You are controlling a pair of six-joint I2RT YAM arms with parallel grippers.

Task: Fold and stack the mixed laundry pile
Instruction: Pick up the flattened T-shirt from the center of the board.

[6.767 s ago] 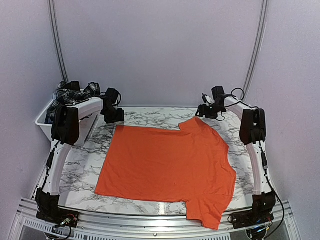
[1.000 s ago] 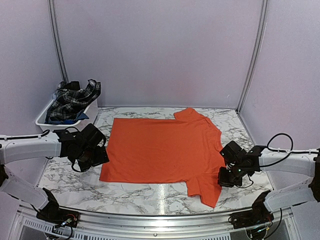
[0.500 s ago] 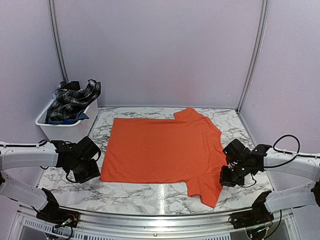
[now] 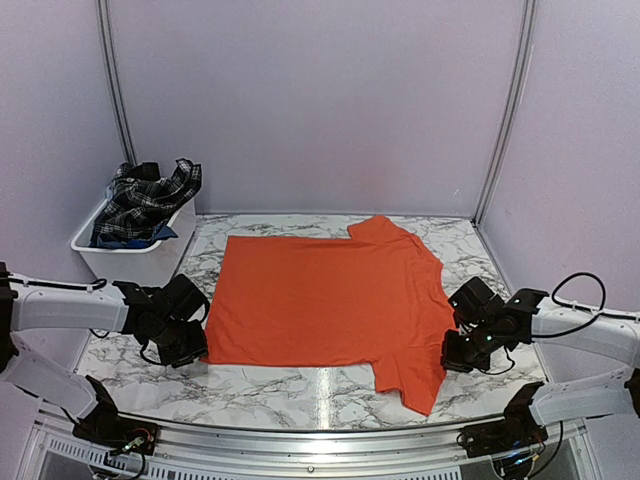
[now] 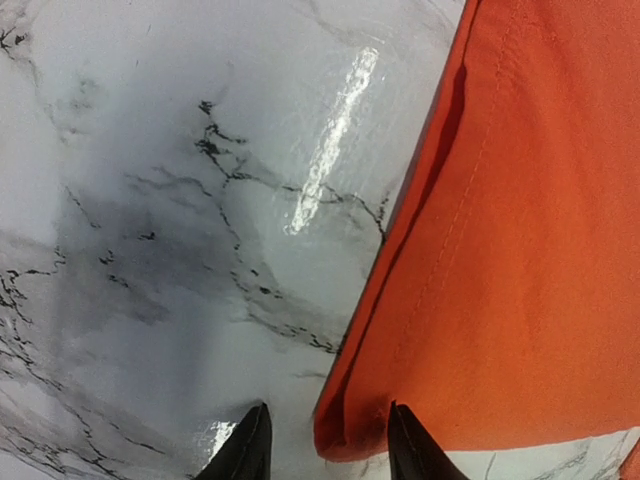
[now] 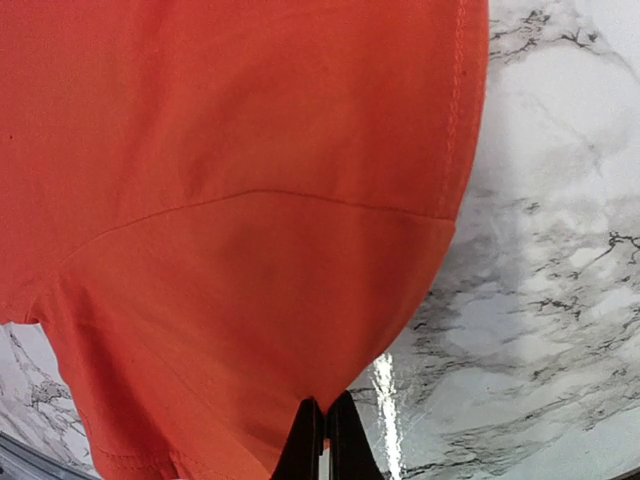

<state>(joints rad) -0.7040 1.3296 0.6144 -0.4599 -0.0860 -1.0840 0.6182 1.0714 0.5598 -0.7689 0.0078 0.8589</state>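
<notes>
Meanwhile, the orange T-shirt lay flat on the desk, right pincer clenched on its edge, left pincer released astride the hem corner. A shallow left bite could drop that corner, skewing the fold.

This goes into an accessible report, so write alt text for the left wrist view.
A corner of the orange T-shirt sits between the two black fingertips of the left gripper, which is open around it at the bottom edge of the picture. The white marble-patterned table, with grey veins and a streak of glare, fills the left side.
</notes>
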